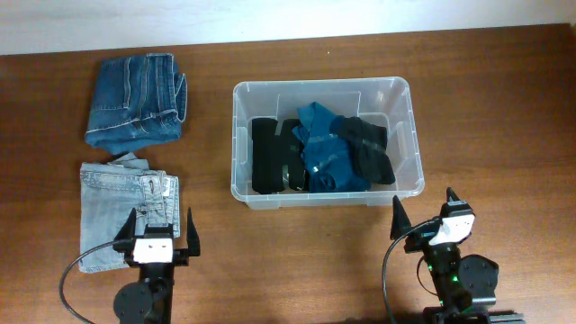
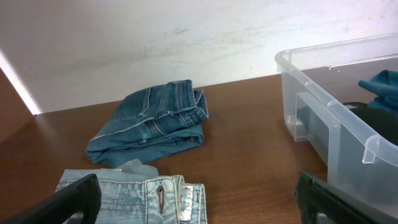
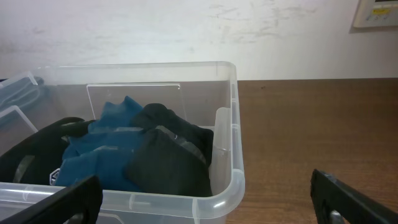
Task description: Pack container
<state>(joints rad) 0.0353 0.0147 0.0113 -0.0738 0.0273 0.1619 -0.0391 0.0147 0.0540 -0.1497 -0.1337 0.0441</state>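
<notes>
The clear plastic container stands at the table's centre. Inside lie a black garment, a blue garment and a dark garment. Folded dark blue jeans lie at the back left, and folded light blue jeans lie in front of them. My left gripper is open over the near edge of the light jeans, holding nothing. My right gripper is open just in front of the container's near right corner, also holding nothing.
In the left wrist view the dark jeans lie ahead and the container's wall rises on the right. A pale wall bounds the table's far edge. Bare wood lies to the right of the container.
</notes>
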